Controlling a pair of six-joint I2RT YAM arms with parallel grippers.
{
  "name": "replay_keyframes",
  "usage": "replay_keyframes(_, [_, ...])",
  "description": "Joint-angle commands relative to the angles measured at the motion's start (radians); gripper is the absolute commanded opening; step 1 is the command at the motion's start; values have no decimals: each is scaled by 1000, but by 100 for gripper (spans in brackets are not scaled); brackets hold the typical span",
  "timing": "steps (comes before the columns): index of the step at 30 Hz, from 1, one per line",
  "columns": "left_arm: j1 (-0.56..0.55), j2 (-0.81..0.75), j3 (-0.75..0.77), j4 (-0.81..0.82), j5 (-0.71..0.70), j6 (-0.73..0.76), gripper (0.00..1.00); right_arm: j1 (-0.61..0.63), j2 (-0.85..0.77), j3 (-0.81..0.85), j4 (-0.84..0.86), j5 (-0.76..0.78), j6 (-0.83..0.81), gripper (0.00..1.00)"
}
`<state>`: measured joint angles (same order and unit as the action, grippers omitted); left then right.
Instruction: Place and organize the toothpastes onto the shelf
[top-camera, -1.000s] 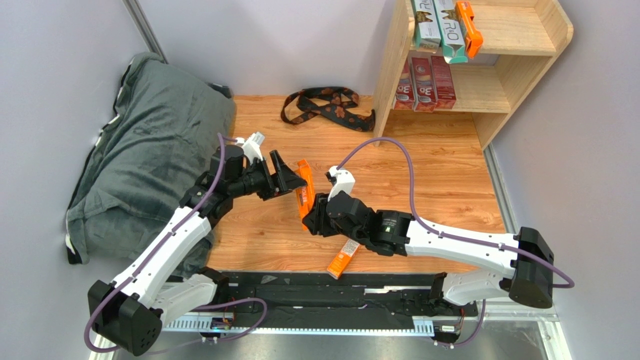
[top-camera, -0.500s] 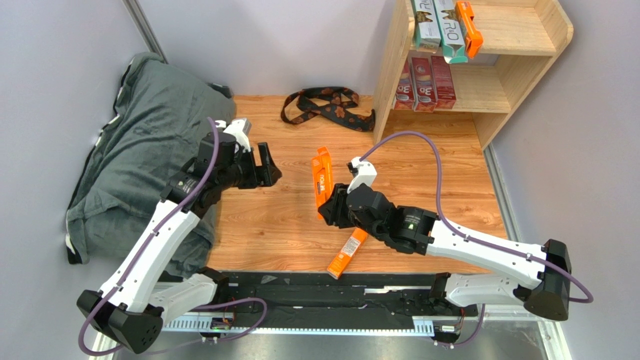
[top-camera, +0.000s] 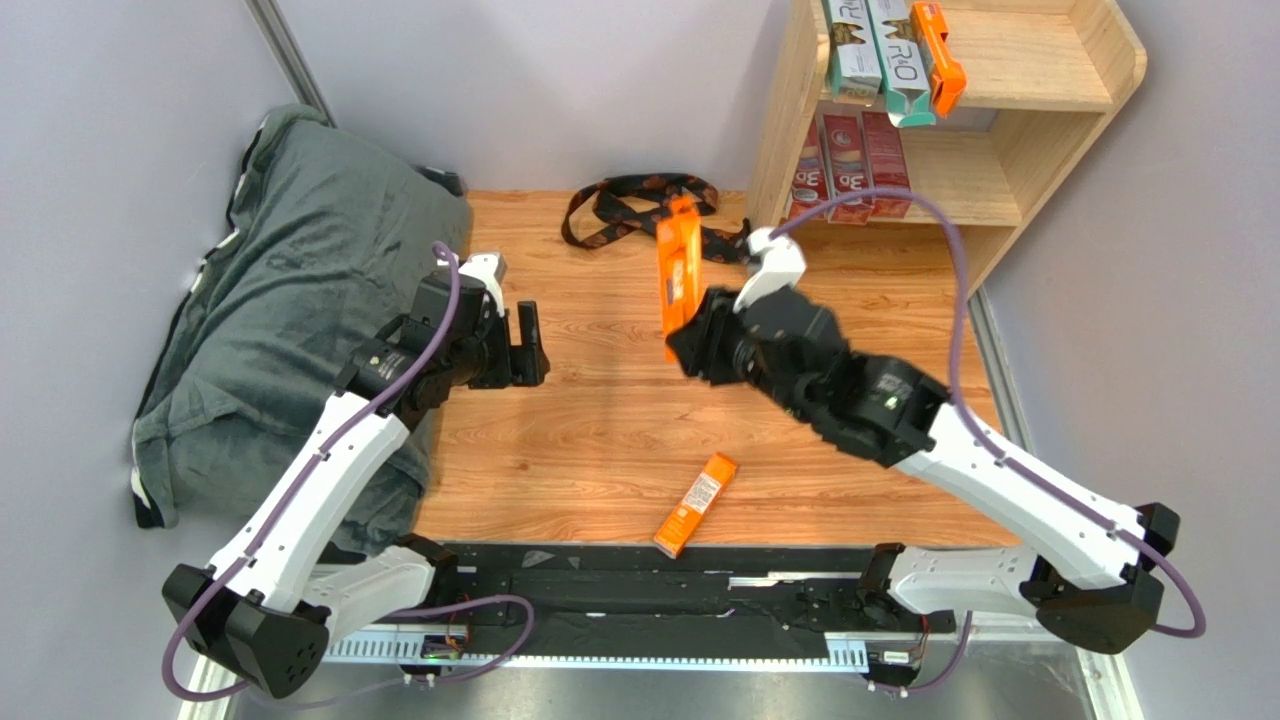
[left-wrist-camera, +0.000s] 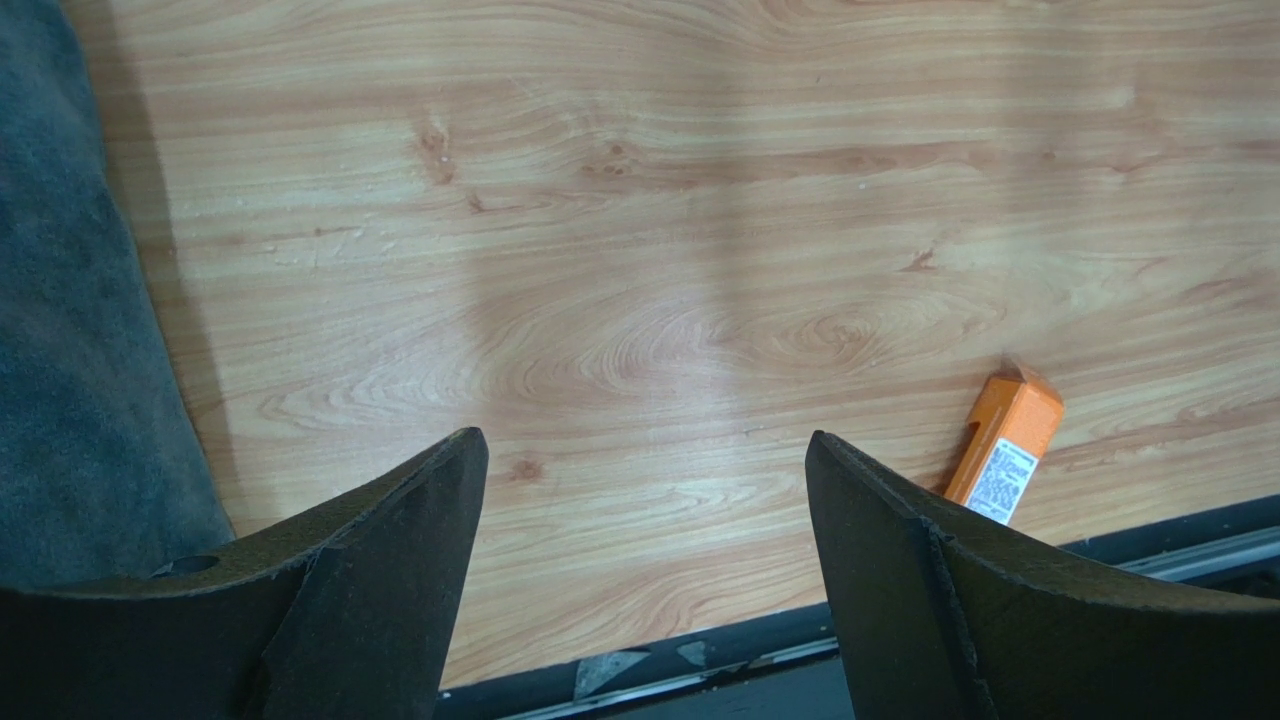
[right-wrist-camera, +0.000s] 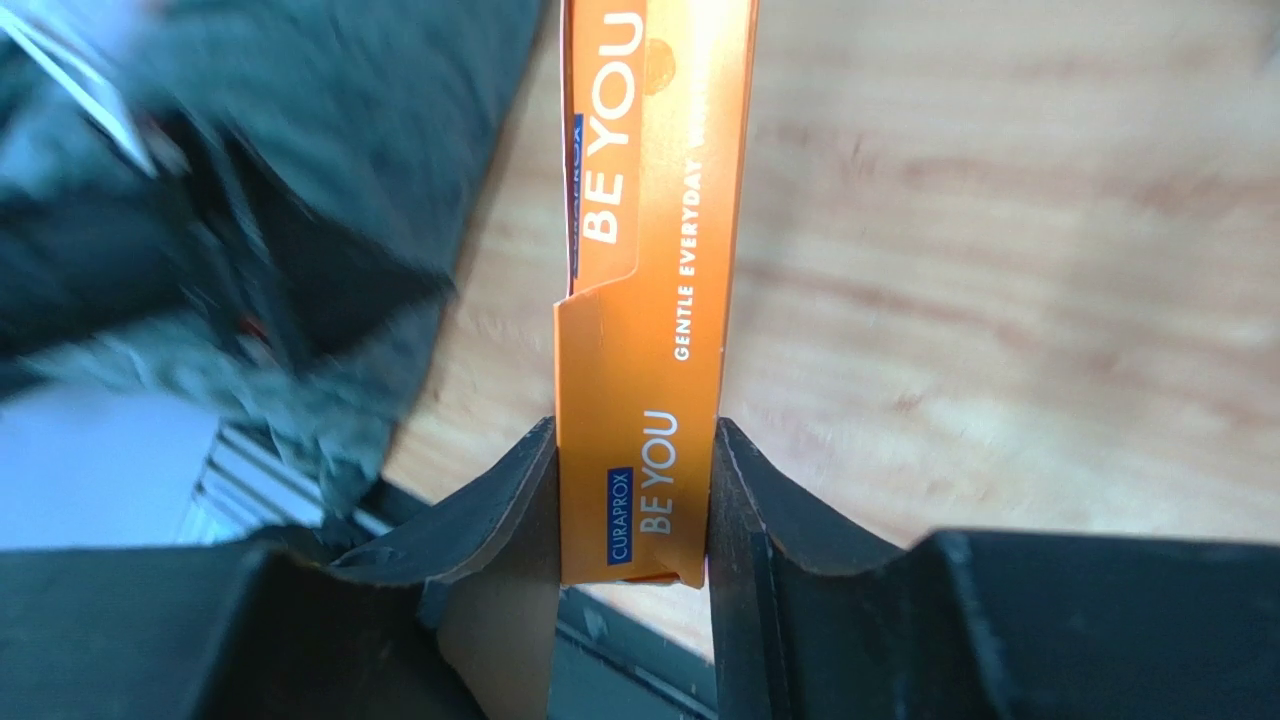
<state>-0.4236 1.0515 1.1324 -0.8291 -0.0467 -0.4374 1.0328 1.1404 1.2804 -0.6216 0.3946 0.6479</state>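
Wood-grain surface carries one orange toothpaste box lying flat near its front edge. A second orange box is pinched at one end by the right gripper, raised near the shelf. The left gripper stands spread over bare wood, holding nothing.

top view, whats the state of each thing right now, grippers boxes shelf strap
left gripper: open, empty
right gripper: shut on held orange box
held orange box: up above the table
loose orange box: lying flat on the table
shelf: three boxes on each tier
strap: lying loose by the shelf
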Motion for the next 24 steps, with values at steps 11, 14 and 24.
replay_keyframes(11, [5,31,-57,35,21,39,87,-390,189,745,-176,-100,-347,37])
replay_keyframes(14, [5,41,-63,41,22,40,87,-471,257,919,-207,-122,-381,38])
replay_keyframes(24, [5,61,-85,51,10,65,87,-825,346,1084,-193,-224,-375,40])
